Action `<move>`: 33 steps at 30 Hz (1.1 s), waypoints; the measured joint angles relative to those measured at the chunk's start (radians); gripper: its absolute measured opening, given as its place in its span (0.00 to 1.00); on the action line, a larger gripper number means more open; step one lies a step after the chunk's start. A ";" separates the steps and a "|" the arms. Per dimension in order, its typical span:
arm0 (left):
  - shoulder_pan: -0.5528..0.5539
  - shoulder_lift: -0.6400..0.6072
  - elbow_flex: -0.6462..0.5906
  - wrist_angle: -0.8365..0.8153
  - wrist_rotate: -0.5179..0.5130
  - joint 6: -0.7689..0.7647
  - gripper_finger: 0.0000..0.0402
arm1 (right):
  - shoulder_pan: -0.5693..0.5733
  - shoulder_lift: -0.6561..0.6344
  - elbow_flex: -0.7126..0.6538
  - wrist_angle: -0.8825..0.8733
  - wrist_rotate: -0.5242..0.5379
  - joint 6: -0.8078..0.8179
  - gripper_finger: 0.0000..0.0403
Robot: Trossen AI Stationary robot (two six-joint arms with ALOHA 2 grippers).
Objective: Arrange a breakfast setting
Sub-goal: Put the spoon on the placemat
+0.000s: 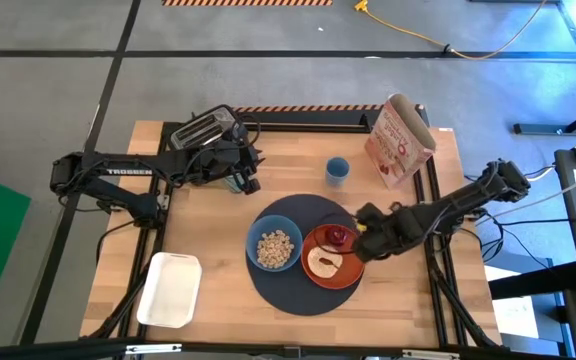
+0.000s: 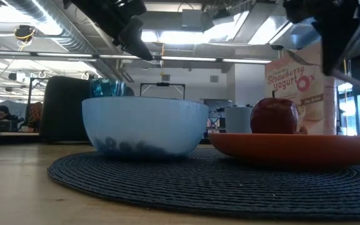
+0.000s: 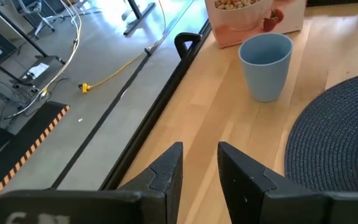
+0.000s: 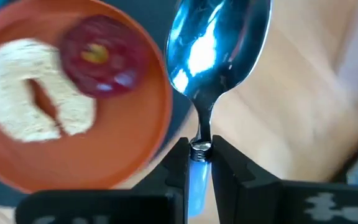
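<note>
Right gripper (image 4: 199, 163): clamping the spoon (image 4: 219, 46) at the neck, bowl of the spoon pointing forward; in the high view it is hovering right of centre, just beside the orange plate's right rim (image 1: 363, 238).
Left gripper (image 3: 199, 163): sitting upper centre-left of the high view by the black toaster (image 1: 206, 128); fingers parted a little, gripping nothing.
Mat (image 1: 298, 295): lying centre of the table, carrying bowl and plate.
Blue bowl (image 1: 274, 249): resting on the mat's left half, holding cereal.
Orange plate (image 1: 340, 276): touching the bowl's right side, bearing the round toasted bread (image 1: 323, 263) and the dark-red fruit (image 1: 339, 236).
Teal glass (image 1: 337, 171): standing upright above the mat, off it.
Cereal bag (image 1: 399, 142): standing upper right.
White tray (image 1: 171, 289): lying lower left.
</note>
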 joint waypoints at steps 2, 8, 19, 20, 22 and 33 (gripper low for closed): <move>0.000 0.000 0.000 0.007 0.000 0.005 0.24 | -0.023 0.000 0.001 0.061 0.020 -0.169 0.08; 0.001 0.000 0.000 0.062 0.000 0.039 0.24 | -0.153 0.004 0.029 0.142 0.077 -0.611 0.08; 0.001 0.000 0.000 0.057 0.000 0.052 0.24 | -0.422 0.095 0.033 0.435 -0.088 -1.088 0.08; 0.001 0.000 0.000 0.055 0.000 0.052 0.24 | -0.434 0.112 0.033 0.448 -0.101 -1.096 0.08; 0.001 0.000 0.000 0.049 0.000 0.053 0.24 | -0.451 0.145 0.033 0.459 -0.120 -1.118 0.08; 0.008 0.000 0.000 0.041 0.000 0.052 0.24 | -0.462 0.292 0.033 0.527 -0.158 -1.106 0.08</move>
